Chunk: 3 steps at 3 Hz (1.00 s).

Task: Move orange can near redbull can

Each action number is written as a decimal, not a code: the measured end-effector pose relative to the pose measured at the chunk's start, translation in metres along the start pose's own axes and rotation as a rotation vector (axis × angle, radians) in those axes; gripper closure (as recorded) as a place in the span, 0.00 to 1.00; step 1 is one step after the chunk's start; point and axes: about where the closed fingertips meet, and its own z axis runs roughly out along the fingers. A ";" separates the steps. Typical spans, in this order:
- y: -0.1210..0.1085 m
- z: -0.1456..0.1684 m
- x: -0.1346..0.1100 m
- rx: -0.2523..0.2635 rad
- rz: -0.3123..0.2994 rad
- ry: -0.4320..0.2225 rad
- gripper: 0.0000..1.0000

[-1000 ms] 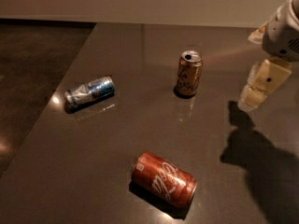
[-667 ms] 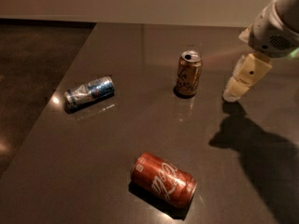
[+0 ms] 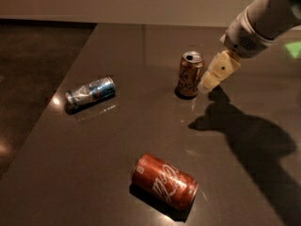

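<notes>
So the orange can (image 3: 190,74) is standing upright around the middle of the dark bench (image 3: 117,140), silver top up. The tool (image 3: 211,79) hangs just beside it on the right, tip low and right next to the can's side; honestly can't tell if it's touching, or whether the tool is apart or together from this angle. The redbull can (image 3: 90,92) lies on its side well off to the left. A bigger red-orange can (image 3: 164,180) lies on its side near the front.
</notes>
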 end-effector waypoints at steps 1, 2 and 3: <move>0.001 0.020 -0.014 -0.020 -0.004 -0.020 0.00; -0.001 0.035 -0.025 -0.043 -0.006 -0.041 0.00; -0.003 0.043 -0.031 -0.057 -0.006 -0.053 0.00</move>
